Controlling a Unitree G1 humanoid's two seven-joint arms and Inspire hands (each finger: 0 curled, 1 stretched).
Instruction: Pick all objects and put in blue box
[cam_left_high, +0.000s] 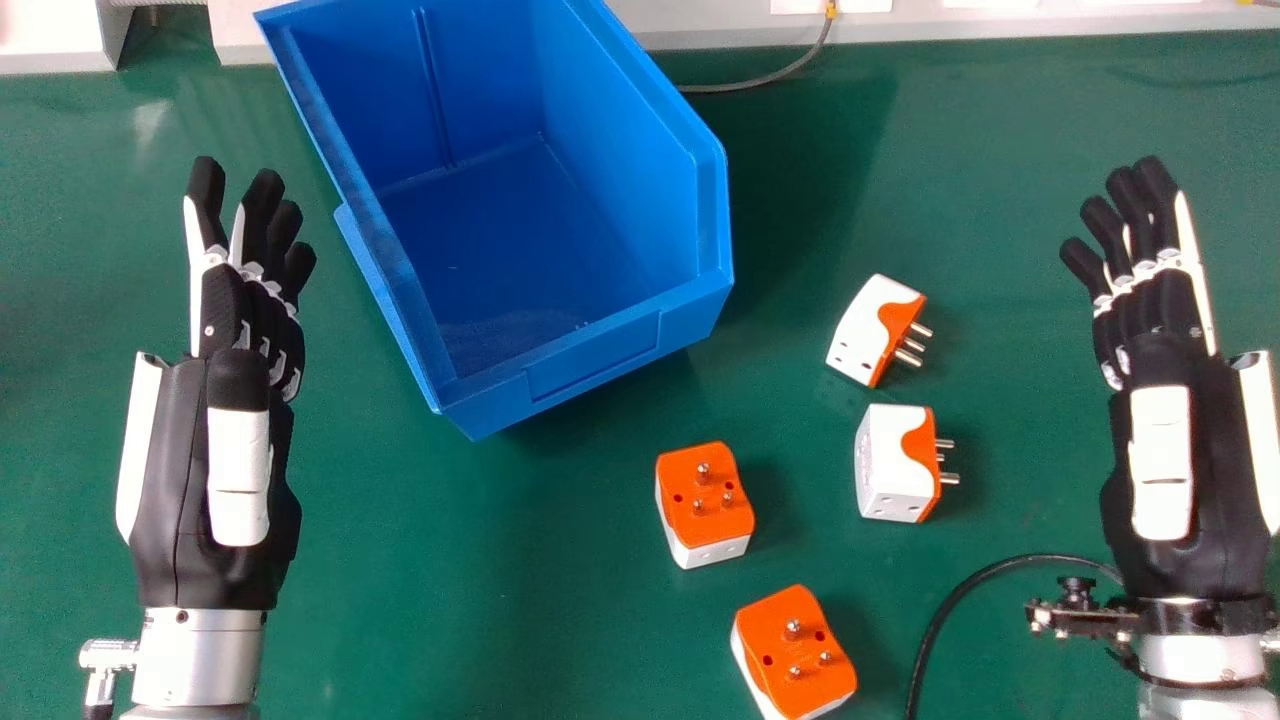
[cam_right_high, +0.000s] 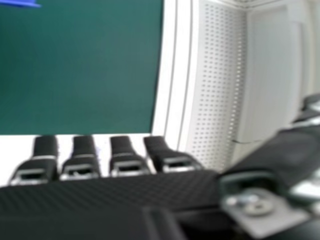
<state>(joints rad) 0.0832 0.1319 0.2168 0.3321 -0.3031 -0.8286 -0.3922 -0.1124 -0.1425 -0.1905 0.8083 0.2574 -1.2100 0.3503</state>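
Plugs (cam_left_high: 705, 485) lay between left hand (cam_left_high: 225, 300) and right hand (cam_left_high: 1160, 355), nearer the right fingers; both sets were loosely straight, empty. Probably light, stiff, kinda slick, so best pinched by the white sides (cam_left_high: 885, 470).

The green table (cam_left_high: 450, 580) held a blue box (cam_left_high: 620, 345) upper left of centre and a cable (cam_left_high: 745, 87) at the top. Two plugs (cam_left_high: 860, 335) lay right of centre, two pins-up at lower centre.

Four plug adapters (cam_left_high: 704, 510), one blue box (cam_left_high: 590, 355), two robot hands (cam_left_high: 262, 315).
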